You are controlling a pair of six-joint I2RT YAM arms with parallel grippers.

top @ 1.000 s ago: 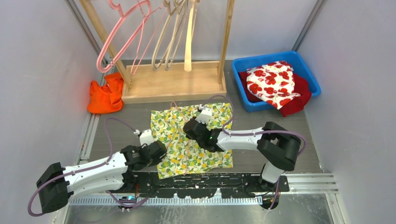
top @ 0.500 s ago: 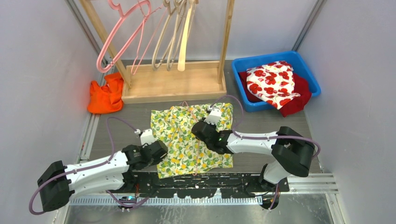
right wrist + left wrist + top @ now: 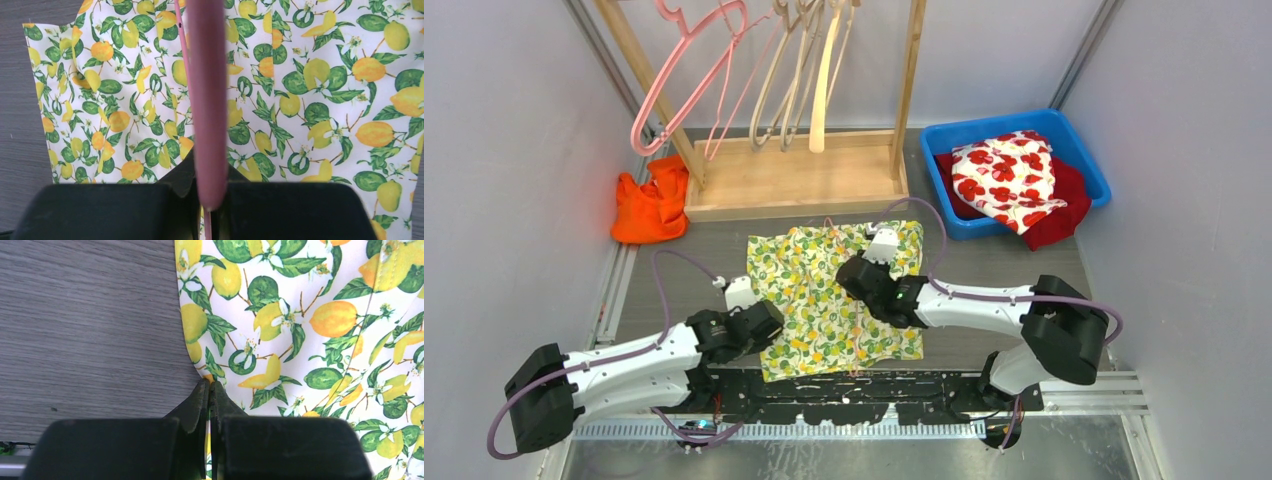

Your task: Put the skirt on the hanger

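Lemon-print skirt (image 3: 809,290) is spread flat on the grey surface (image 3: 694,255), between the wooden rack (image 3: 794,185) and the arm bases. We have the left jaws clenched on the skirt's left edge, down toward the near corner. In the left wrist view the fingertips (image 3: 201,396) meet right at the fabric edge, and we see a sliver of yellow print pinched between them lower down. We have the right jaws over the skirt's far-right part, grasping the pink hanger (image 3: 206,90). In the right wrist view it runs up the middle of the frame as a blurred pink bar coming out from between the fingers. A thin pink wire (image 3: 181,35) runs just to its left, lying across the print. From above we only catch thin pink wire at the skirt's far edge, next to the right wrist, and running down from the right jaws to the near edge. We can't tell whether any of the hanger is inside the skirt; what we see of it is on top of the fabric. As far as we can see, the skirt is not yet on the hanger. The rack carries spare hangers (image 3: 794,80), with a pink one (image 3: 686,85) at its left end. An orange cloth (image 3: 652,208) is bunched on the surface against the left end of the rack base. A blue bin (image 3: 984,126) stands right of the rack, apart from the skirt. It holds a poppy-print cloth (image 3: 1009,178) on top of a red cloth (image 3: 1064,225).
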